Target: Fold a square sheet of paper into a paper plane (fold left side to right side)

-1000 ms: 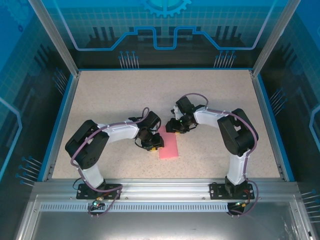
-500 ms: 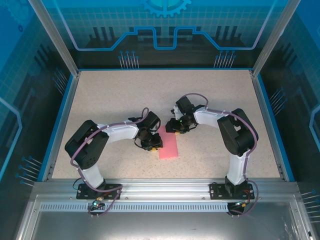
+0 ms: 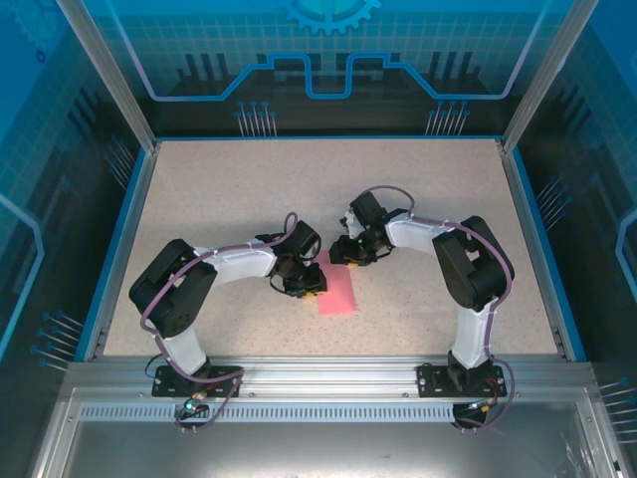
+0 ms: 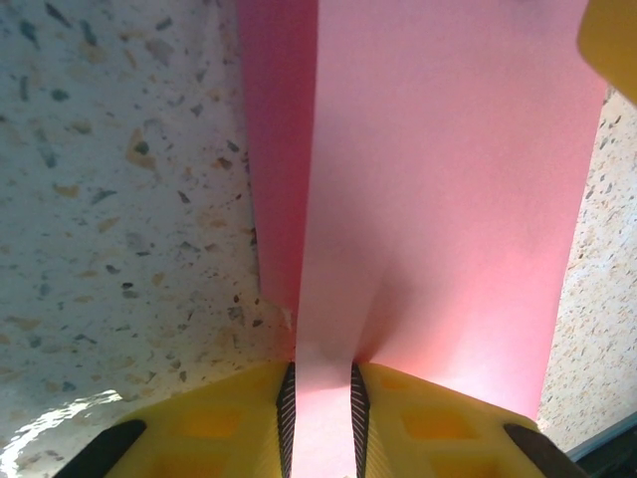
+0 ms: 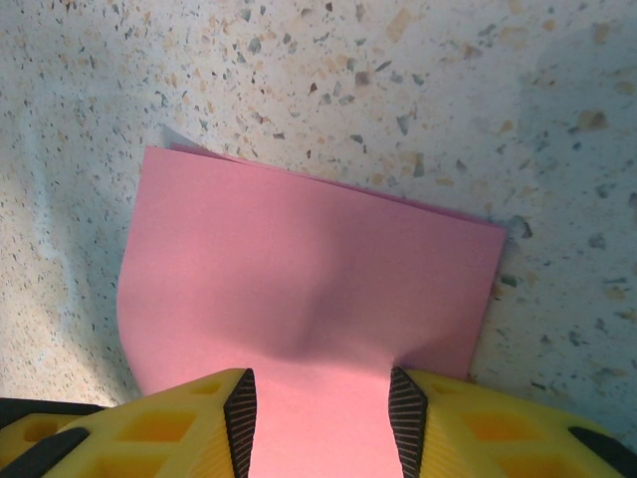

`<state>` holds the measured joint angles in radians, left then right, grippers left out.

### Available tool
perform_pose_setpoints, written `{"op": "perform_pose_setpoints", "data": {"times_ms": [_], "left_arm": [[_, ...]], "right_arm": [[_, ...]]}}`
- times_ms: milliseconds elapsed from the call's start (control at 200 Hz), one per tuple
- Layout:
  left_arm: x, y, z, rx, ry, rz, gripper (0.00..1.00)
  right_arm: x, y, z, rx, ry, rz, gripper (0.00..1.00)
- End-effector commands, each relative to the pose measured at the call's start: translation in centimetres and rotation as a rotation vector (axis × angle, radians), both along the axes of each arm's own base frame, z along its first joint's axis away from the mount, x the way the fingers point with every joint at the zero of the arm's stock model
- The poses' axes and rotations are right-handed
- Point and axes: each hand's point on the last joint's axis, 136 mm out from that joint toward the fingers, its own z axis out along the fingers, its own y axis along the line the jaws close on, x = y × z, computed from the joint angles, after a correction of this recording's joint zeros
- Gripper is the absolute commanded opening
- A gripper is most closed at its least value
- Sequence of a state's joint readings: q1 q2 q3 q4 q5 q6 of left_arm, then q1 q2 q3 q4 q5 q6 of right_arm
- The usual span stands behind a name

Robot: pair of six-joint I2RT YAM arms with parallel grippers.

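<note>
The square sheet of paper (image 3: pixel 339 292) lies folded into a narrow pink rectangle at mid-table. My left gripper (image 3: pixel 312 285) is at its left long edge. In the left wrist view, a lifted strip of the sheet (image 4: pixel 448 199) runs up between the yellow fingers, and the left gripper (image 4: pixel 323 398) is closed to a narrow gap on it. My right gripper (image 3: pixel 344 258) is at the paper's far end. There its fingers rest on the sheet (image 5: pixel 299 259), the right gripper (image 5: pixel 320 408) is partly open, and a soft bump of paper rises between the pads.
The speckled table (image 3: pixel 219 189) is ringed by a blue rim (image 3: pixel 127 224) and glass walls. Both arm bases sit on the aluminium rail (image 3: pixel 328 373) at the near edge.
The left gripper has edged slightly right against the paper's left edge, and the paper's near end has shifted a little. The right gripper has stayed in place.
</note>
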<state>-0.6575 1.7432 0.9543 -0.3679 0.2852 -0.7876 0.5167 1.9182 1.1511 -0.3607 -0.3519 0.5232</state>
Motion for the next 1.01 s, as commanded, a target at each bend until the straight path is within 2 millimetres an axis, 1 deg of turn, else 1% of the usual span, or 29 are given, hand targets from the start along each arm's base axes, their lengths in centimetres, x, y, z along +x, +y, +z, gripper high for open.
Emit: {"op": "perform_pose_setpoints", "data": {"times_ms": [0,225,315,730,865,1000], "left_arm": [[-0.3,-0.1,1.3,-0.022,-0.015,0.001,0.24],[-0.2,-0.5,2.7,-0.065,-0.029,0.014,0.26],[-0.4,-0.5,2.8,-0.068,-0.023,0.014,0.26],[-1.5,0.4,2.3,-0.047,-0.001,0.026,0.14],[-1.7,0.5,2.5,-0.054,0.003,0.041,0.09],[-1.9,0.5,2.4,-0.056,0.023,0.065,0.03]], "right_arm": [[-1.7,0.0,-2.0,-0.033,0.064,0.027,0.44],[-1.7,0.1,-2.1,-0.03,0.066,0.029,0.44],[-1.7,0.1,-2.1,-0.03,0.068,0.029,0.44],[-1.3,0.4,-1.4,-0.016,0.047,0.034,0.45],[-0.7,0.9,0.1,0.02,-0.004,0.039,0.46],[0.2,1.1,2.9,0.057,-0.11,0.052,0.51]]}}
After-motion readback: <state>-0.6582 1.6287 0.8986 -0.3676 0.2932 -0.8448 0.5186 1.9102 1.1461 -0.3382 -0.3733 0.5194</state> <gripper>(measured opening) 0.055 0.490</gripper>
